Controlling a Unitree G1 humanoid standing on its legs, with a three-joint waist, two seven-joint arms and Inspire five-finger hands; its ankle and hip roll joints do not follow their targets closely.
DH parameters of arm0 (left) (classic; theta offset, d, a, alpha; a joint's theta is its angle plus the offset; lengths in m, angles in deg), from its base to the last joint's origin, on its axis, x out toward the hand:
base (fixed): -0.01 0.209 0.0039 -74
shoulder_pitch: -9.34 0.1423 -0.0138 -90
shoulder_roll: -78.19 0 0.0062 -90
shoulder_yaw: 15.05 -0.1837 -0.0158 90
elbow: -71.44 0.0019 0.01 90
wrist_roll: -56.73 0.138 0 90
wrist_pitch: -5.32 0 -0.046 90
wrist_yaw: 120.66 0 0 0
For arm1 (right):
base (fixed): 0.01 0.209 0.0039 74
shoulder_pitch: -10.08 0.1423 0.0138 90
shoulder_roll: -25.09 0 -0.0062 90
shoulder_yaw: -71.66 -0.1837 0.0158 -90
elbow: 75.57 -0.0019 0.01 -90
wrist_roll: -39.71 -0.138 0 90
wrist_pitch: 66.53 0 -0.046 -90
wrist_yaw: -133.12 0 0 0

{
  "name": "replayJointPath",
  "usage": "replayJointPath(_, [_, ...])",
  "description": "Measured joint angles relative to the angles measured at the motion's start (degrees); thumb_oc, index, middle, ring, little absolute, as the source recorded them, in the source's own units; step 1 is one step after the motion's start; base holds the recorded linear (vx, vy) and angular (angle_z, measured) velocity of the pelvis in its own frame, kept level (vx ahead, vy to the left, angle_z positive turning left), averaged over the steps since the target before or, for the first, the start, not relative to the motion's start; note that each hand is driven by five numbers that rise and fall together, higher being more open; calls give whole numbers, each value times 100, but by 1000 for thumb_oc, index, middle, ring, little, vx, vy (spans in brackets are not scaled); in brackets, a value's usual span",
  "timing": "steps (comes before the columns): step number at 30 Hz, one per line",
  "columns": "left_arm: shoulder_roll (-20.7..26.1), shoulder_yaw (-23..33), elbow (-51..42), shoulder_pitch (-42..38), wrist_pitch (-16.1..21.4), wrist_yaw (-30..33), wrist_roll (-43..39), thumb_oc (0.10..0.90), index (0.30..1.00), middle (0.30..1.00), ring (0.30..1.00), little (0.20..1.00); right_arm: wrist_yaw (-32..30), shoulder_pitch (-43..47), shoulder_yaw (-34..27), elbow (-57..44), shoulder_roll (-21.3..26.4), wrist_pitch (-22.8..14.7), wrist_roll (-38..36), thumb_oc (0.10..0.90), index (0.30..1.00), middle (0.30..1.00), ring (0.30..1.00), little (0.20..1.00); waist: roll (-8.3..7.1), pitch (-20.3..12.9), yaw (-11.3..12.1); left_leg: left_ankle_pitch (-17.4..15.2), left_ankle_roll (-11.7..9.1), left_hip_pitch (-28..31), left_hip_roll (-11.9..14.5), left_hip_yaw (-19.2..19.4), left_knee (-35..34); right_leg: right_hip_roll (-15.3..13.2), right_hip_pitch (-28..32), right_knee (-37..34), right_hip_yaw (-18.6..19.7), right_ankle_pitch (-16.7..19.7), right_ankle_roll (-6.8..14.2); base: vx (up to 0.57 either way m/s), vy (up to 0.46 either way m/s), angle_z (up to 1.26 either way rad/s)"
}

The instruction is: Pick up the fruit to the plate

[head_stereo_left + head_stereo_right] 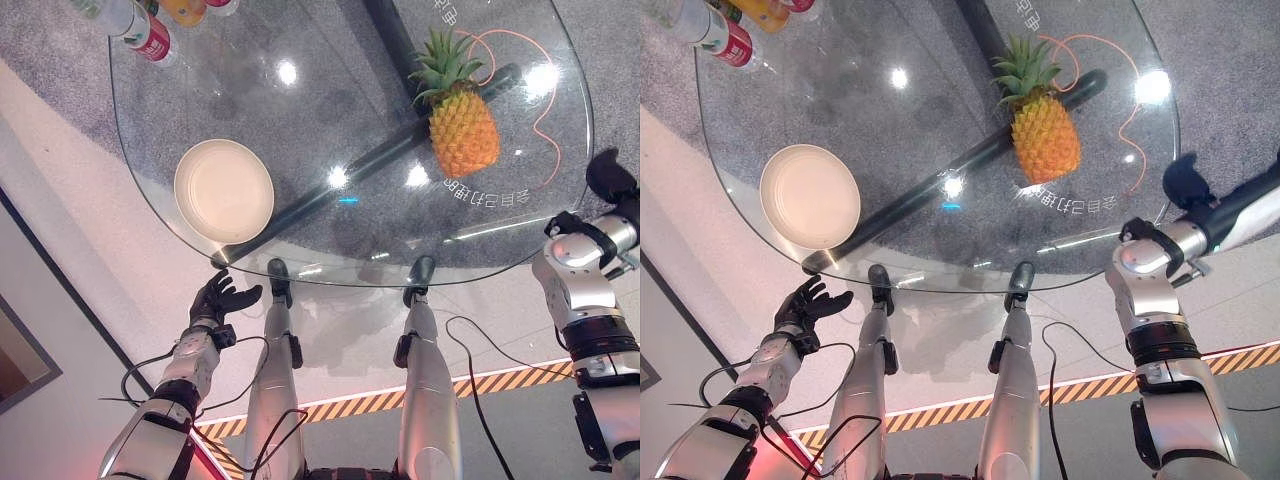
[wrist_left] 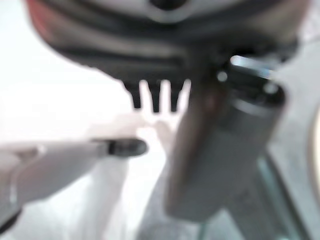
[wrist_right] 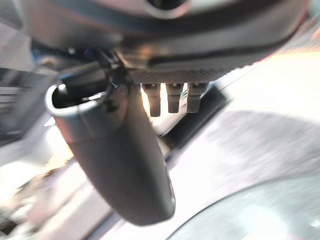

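Your left hand (image 1: 222,297) was closest, its fingers (image 1: 818,291) spread loosely and holding nothing, pointing steeply down, poised just off the near rim of the bench (image 1: 300,120) below the plate (image 1: 224,190). That forearm rose from the lower left, slightly bent. Your right hand (image 1: 1186,181) hung off the bench's right edge at the end of an arm bent sharply at the elbow; in its wrist view its fingers (image 3: 172,97) looked straight and gripped nothing.

You had one pineapple (image 1: 461,125) and one plate. The pineapple lay on its side on the far right part of the bench, orange and knobbly with a spiky green crown pointing away, well apart from the plate. The plate was round, shallow, cream and smooth, near the left edge. The bench was rounded clear glass. Bottles (image 1: 150,38) stood at the far left corner, too cropped to count.
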Motion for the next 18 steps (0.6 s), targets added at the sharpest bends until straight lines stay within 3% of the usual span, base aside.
replayJointPath(5, [-150, 185, -5, 23, 36, -3, 15, 800, 900, 900, 900, 900, 467, 15, 275, -856, 0, 64, 733, 800, 900, 900, 900, 900, 0, 0, 0, -5, 7, 0, -61, 28, -14, -58, -28, -2, 13, -3, 3, -1, 19, 0])
replayJointPath(18, [-304, 186, 98, 160, 232, 16, 186, 800, 900, 900, 900, 900, 1805, -153, 1035, -1176, -3, 404, 742, 800, 900, 900, 900, 900, 2, 0, 24, -3, 16, 15, -77, 70, -15, -75, -23, 0, 17, -9, 12, 0, 0, 0])
